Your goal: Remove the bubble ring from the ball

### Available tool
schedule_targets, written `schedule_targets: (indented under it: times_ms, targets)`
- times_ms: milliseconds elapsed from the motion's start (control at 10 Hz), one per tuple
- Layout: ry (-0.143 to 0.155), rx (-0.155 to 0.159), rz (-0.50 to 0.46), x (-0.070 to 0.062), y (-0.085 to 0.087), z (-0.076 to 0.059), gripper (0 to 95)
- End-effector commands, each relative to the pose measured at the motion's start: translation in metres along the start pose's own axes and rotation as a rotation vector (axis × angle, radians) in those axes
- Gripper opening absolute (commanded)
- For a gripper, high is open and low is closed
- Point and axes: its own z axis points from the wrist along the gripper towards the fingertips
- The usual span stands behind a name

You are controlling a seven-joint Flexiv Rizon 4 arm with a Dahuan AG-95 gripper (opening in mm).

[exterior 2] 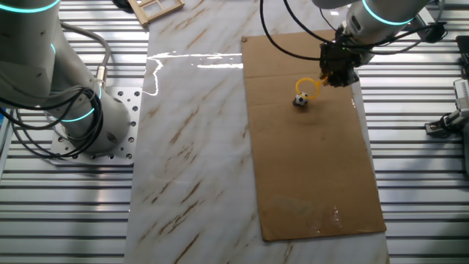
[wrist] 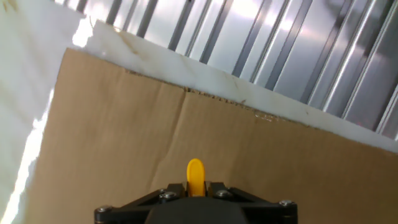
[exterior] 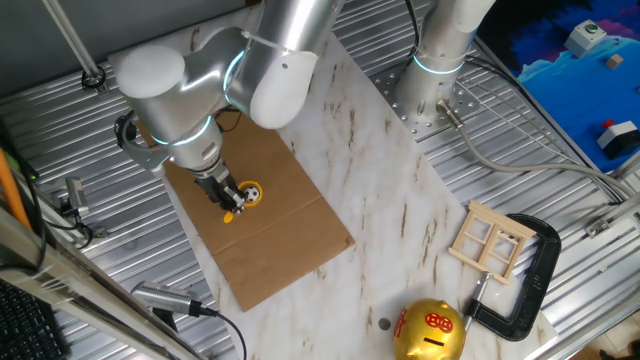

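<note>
The yellow bubble ring [exterior 2: 310,86] is tilted, its hoop raised over the small black-and-white ball [exterior 2: 301,100] on the brown cardboard sheet [exterior 2: 308,161]. My gripper [exterior 2: 328,75] is shut on the ring's handle. In one fixed view the ring [exterior: 243,198] and the ball [exterior: 251,191] show just beside my gripper [exterior: 228,196], the hoop around or right over the ball. In the hand view only the end of the yellow handle [wrist: 195,175] sticks out between the black jaws; hoop and ball are hidden.
The cardboard lies on a marble board [exterior: 400,200]. A pale wooden window frame [exterior: 491,241], a black clamp [exterior: 530,280] and a gold round bank [exterior: 430,331] stand at the near right. The arm's base [exterior: 436,70] is bolted at the back.
</note>
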Motion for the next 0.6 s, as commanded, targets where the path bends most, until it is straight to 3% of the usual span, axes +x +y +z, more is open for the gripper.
schedule_targets:
  times_ms: [100, 400, 600]
  targets:
    - [-0.023, -0.006, 0.115, -0.015, 0.028, 0.007, 0.0]
    - [-0.018, 0.006, 0.155, -0.025, 0.052, 0.013, 0.0]
    - [-0.011, 0.0, 0.134, -0.024, 0.057, 0.012, 0.0]
